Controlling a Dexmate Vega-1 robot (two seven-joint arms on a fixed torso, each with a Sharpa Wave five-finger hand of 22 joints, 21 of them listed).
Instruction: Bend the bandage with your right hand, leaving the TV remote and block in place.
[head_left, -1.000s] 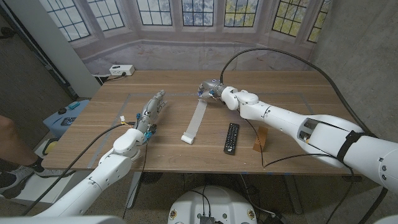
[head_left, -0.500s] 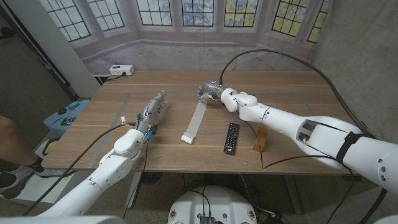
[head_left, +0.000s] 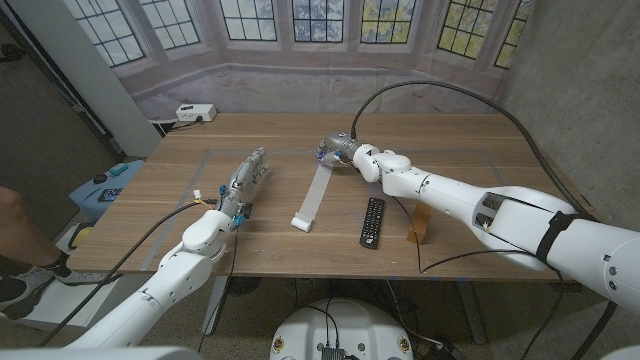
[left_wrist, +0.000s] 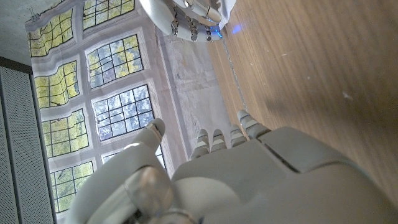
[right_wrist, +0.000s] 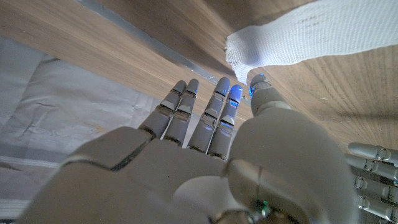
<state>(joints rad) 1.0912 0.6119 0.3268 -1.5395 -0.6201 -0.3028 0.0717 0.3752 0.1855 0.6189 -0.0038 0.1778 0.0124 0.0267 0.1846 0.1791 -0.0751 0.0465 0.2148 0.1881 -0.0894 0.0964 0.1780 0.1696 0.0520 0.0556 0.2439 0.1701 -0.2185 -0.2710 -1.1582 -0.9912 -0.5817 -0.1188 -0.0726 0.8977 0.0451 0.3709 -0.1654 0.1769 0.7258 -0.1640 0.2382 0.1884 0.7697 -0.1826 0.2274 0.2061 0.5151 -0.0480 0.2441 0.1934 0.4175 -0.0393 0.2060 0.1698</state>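
The right hand (head_left: 340, 149) reaches far out, fingers (right_wrist: 219, 106) bent. The left hand (head_left: 245, 178) waits, fingers straight.

Looks like a lab/test room staged as a home: printed bay-window backdrop (head_left: 300, 30) hung behind a wooden surface (head_left: 470, 135), bare concrete wall (head_left: 580, 90) on one side, power strip (head_left: 195, 112) on the far corner, cables (head_left: 440, 90) running across the setup.
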